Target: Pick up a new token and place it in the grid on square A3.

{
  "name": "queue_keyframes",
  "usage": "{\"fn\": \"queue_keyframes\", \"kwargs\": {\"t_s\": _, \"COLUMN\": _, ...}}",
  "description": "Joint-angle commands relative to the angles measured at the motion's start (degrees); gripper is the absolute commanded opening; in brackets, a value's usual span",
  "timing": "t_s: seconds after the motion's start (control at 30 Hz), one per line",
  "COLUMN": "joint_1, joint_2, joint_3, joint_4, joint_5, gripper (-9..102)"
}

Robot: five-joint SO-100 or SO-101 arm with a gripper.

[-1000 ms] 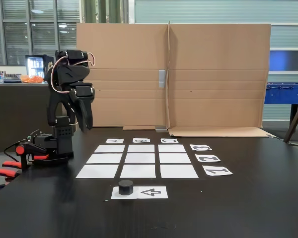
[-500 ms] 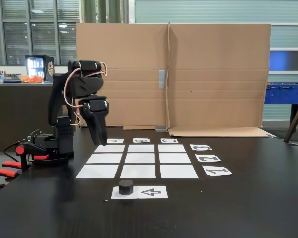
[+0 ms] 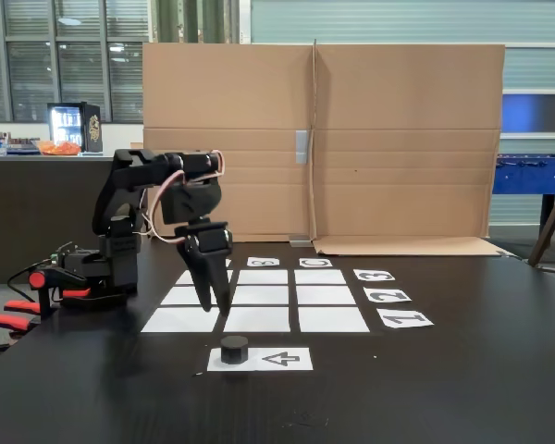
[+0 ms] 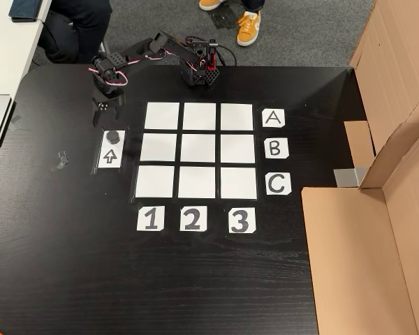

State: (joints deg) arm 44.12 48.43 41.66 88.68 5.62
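The token (image 3: pixel 234 349) is a short black cylinder standing on the blank end of a white arrow sheet (image 3: pixel 282 359) in front of the grid (image 3: pixel 262 297). My gripper (image 3: pixel 215 306) hangs point-down just behind and left of the token, above the bare table beside the grid, fingers slightly apart and holding nothing. In the other view the gripper (image 4: pixel 103 114) is just above the token (image 4: pixel 112 135), left of the grid (image 4: pixel 199 149). Square A3 (image 4: pixel 237 116) is the bare corner cell beside the A card (image 4: pixel 273 118). In the fixed view square A3 (image 3: pixel 187 277) is back left, partly behind the gripper.
A cardboard wall (image 3: pixel 324 139) stands behind the grid and runs along the right (image 4: pixel 377 209) in the other view. The arm's base (image 4: pixel 197 72) sits at the table's far edge, with a person's orange shoes (image 4: pixel 248 26) beyond. Red clamps (image 3: pixel 9 319) hold the base.
The arm has moved down and across beside the grid, toward the token. The token has not moved.
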Motion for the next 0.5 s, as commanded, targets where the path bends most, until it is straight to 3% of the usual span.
{"fn": "queue_keyframes", "kwargs": {"t_s": 0.0, "joint_1": -1.32, "joint_2": -1.41, "joint_3": -3.16, "joint_4": -0.53, "joint_5": 0.88, "gripper": 29}}
{"fn": "queue_keyframes", "kwargs": {"t_s": 0.47, "joint_1": -6.15, "joint_2": -8.96, "joint_3": -5.98, "joint_4": -0.97, "joint_5": 2.29, "gripper": 29}}
